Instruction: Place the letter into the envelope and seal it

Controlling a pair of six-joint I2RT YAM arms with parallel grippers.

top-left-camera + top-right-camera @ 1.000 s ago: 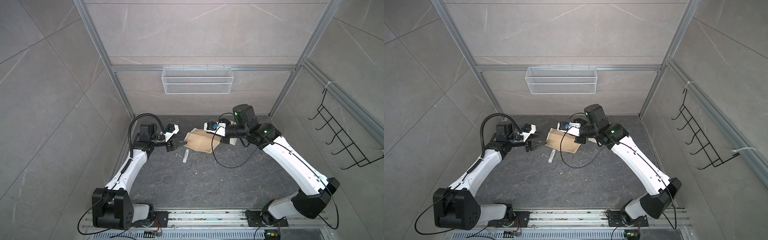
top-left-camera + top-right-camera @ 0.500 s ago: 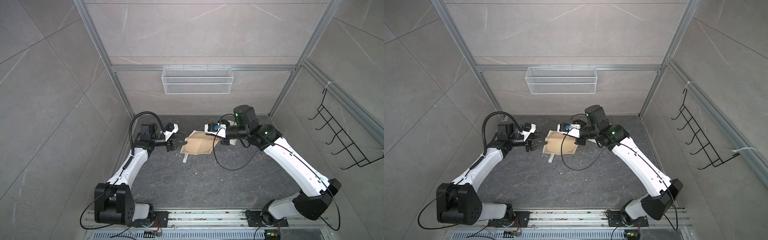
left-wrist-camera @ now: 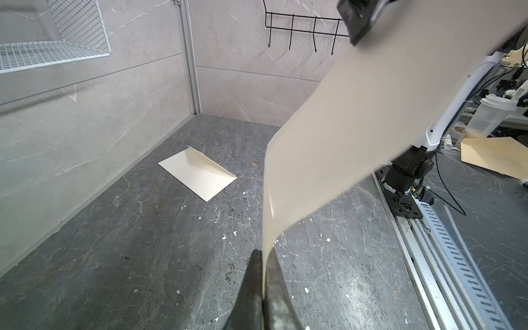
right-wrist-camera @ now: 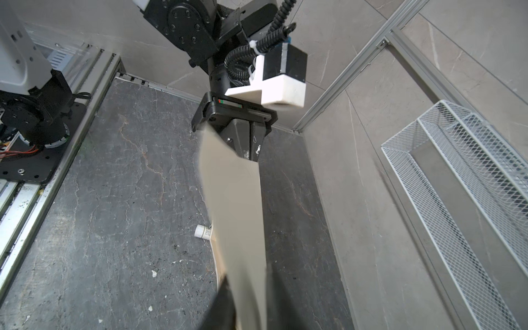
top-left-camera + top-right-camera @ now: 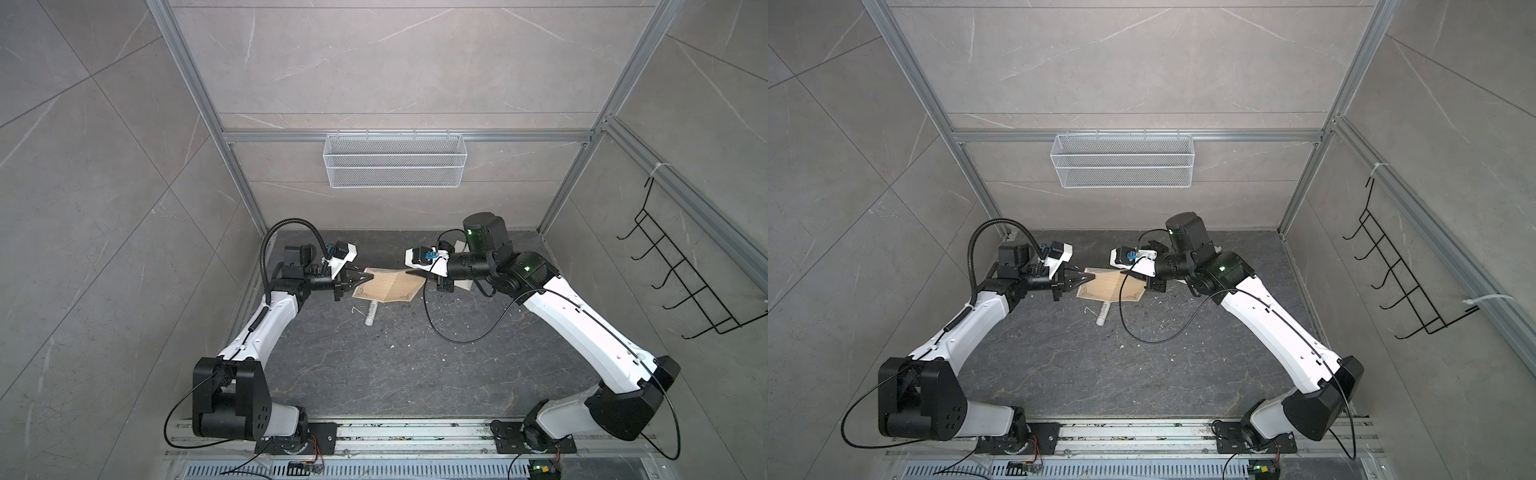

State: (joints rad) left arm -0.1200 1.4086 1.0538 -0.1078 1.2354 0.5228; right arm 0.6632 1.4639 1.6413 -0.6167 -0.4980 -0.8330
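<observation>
The left end effector [image 3: 262, 253] pinches one end of the letter [image 3: 343, 128], aloft beside the envelope [image 3: 197, 175], but I cannot tell whether the right end effector [image 5: 415, 273] grips, so the limp sheet may droop and crumple.

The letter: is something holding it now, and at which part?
The left gripper is shut on the letter at its corner nearest that arm. The right gripper is at the opposite end; whether its fingers grip cannot be told.
</observation>
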